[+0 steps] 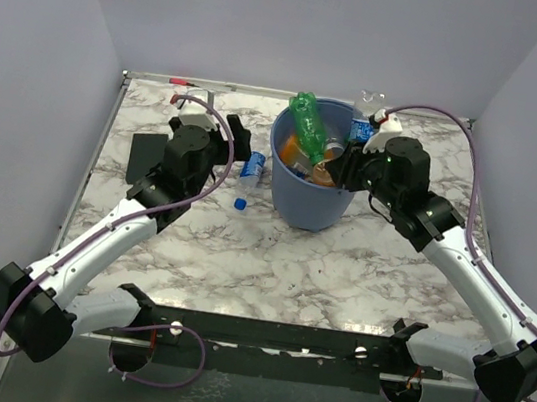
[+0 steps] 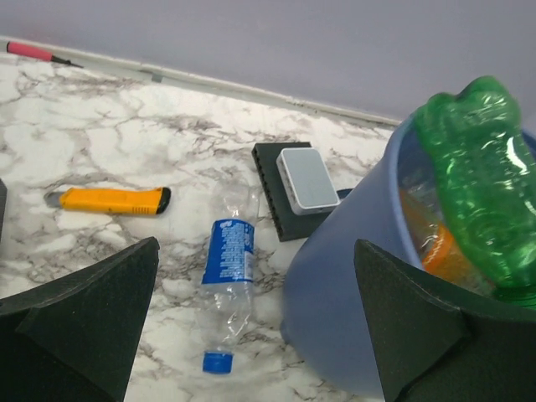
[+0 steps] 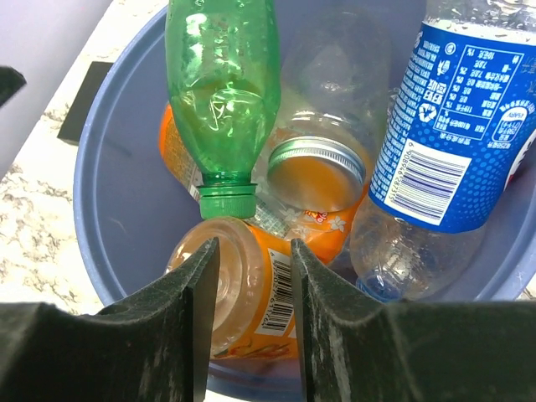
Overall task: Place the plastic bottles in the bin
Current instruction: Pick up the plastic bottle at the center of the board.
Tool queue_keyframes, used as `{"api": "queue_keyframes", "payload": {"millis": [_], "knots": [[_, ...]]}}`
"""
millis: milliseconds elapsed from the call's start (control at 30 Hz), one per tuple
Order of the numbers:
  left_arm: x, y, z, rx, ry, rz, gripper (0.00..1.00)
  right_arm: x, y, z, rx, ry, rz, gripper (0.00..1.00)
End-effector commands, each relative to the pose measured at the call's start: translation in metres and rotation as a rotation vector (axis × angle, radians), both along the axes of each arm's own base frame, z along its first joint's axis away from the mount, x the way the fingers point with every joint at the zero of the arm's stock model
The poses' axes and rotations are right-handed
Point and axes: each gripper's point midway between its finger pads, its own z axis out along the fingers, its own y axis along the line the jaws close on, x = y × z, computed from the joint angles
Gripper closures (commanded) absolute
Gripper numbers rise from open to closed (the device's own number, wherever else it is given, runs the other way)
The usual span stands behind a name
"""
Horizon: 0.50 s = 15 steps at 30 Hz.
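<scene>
We judge the clear bottle [image 2: 228, 272], lying just left of the bin [image 2: 335, 285], light and crushable, so we'd grasp its label. Left gripper [image 2: 255, 247] gapes; right gripper [image 3: 251, 251] is nearly closed, empty.

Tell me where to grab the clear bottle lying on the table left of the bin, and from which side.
Grip the clear bottle across its blue-labelled middle, coming straight down from above. It lies flat, cap toward the near edge, so the round body offers two free sides. The bin stands close beside it, so a sideways approach looks cramped.
</scene>
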Motion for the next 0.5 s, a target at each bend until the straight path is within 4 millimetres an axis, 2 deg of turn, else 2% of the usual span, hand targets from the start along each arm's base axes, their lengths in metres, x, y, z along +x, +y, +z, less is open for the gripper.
{"api": "queue_keyframes", "payload": {"millis": [0, 67, 133, 267, 367, 467], "knots": [[-0.009, 0.015, -0.022, 0.015, 0.052, 0.042, 0.01, -0.012, -0.006, -0.062, -0.119, 0.156, 0.022, 0.62], [-0.01, 0.014, -0.027, 0.012, 0.063, 0.036, 0.01, -0.011, -0.008, -0.063, -0.127, 0.163, 0.011, 0.62], [-0.011, 0.013, -0.036, 0.014, 0.082, 0.028, 0.01, -0.009, -0.009, -0.05, -0.106, 0.135, -0.002, 0.53], [-0.013, 0.008, -0.059, 0.014, 0.14, 0.012, 0.01, -0.003, -0.009, 0.011, -0.029, 0.004, -0.025, 0.37], [-0.012, 0.004, -0.077, 0.021, 0.182, 0.0, 0.01, -0.001, -0.007, 0.057, 0.016, -0.066, -0.021, 0.33], [-0.009, -0.002, -0.092, 0.051, 0.22, -0.023, 0.01, -0.004, -0.005, 0.092, 0.052, -0.113, -0.003, 0.31]]}}
